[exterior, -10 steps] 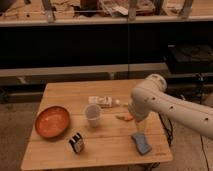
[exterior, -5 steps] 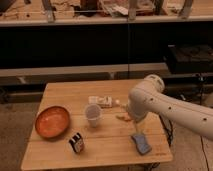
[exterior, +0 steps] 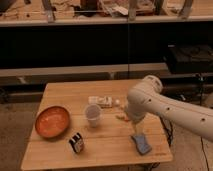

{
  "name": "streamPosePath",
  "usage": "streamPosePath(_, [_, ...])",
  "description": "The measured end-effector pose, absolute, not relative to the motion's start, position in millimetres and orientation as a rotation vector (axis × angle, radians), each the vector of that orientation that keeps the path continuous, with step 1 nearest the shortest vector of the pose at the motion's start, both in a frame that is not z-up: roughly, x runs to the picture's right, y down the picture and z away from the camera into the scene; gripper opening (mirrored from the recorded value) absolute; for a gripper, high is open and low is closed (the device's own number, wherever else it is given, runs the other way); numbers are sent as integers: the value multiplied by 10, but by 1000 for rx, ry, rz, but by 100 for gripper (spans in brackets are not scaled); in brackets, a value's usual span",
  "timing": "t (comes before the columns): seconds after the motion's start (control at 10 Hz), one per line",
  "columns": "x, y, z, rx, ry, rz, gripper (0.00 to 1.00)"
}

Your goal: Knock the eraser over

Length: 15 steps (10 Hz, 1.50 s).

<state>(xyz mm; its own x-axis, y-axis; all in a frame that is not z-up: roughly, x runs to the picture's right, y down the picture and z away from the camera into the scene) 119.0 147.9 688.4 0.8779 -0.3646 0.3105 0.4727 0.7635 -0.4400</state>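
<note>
Eraser (exterior: 76,143) stands upright at the front left of the wooden worktop (exterior: 110,146), well apart from my white arm (exterior: 165,107) at the right. Orange bowl (exterior: 52,121) sits behind the eraser, clear cup (exterior: 93,115) near the centre. My hand (exterior: 135,125) hangs just above a blue pad (exterior: 141,144); clenched or released, I cannot tell.
</note>
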Motion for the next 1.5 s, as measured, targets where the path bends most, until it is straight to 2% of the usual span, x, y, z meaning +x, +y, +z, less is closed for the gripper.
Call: streamPosePath(1.5, [935,1618,6850,-539,-281,-545,80])
